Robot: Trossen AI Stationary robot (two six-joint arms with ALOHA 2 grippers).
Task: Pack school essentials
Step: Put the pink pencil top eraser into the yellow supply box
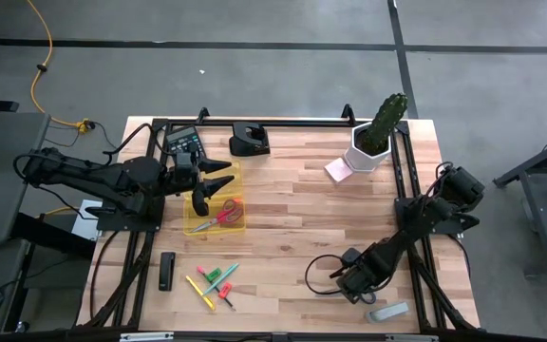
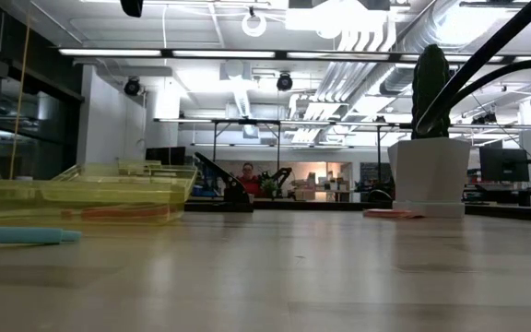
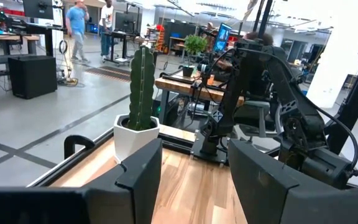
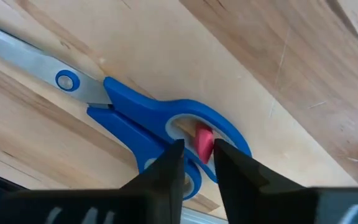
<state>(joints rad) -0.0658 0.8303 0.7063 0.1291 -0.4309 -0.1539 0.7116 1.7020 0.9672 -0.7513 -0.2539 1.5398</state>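
From above, I've got the right gripper (image 1: 361, 285) down near the tabletop's (image 1: 292, 209) front right corner, over the blue-handled scissors (image 1: 387, 311); left gripper (image 1: 212, 183) hovers over the yellow tray (image 1: 194, 226), fingers apart. Right wrist view: fingers (image 4: 166, 165) nearly together, straddling the handle loop, not visibly clamped. Long axis diagonal, blades pointing away from the gripper. I judge this the grasp step; next: close, lift, carry to the tray.

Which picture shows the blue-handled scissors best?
The right wrist view: the blue-handled scissors fill it, with the right gripper down at a handle loop. The high view shows only part of them past that arm. The low and left wrist views miss them.
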